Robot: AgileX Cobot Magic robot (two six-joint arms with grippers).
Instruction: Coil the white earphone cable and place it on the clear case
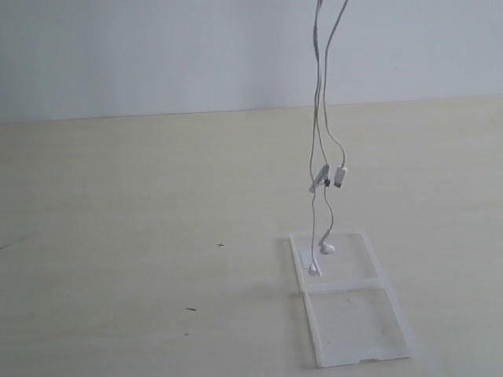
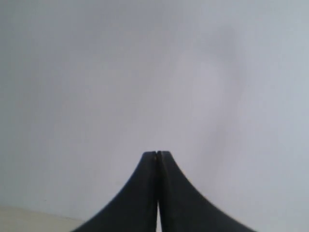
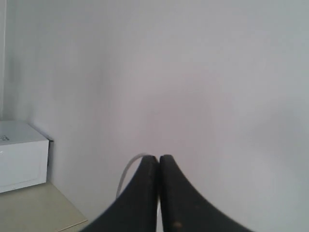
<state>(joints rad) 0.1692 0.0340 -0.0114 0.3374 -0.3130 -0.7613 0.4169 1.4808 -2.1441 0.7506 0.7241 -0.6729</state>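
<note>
Cable (image 1: 317, 78): thin, white; hung in loose vertical strands from above frame; remote (image 1: 340, 176) mid-air; two earbuds (image 1: 328, 248) hung in front of case's far half.
Case (image 1: 354, 330): clear, two square halves, lay open flat on table (image 1: 118, 236).

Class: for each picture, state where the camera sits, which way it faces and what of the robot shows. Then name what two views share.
Exterior view: off the arms, looking down across the table to the wall, at the clear case and hanging white earphone cable; no robot part.
Left wrist view: on the left arm, facing bare wall; shut left fingers.
Right wrist view: on the right arm, facing wall and a white box; shut right fingers.
Shared: exterior and right wrist views both show the cable.
</note>
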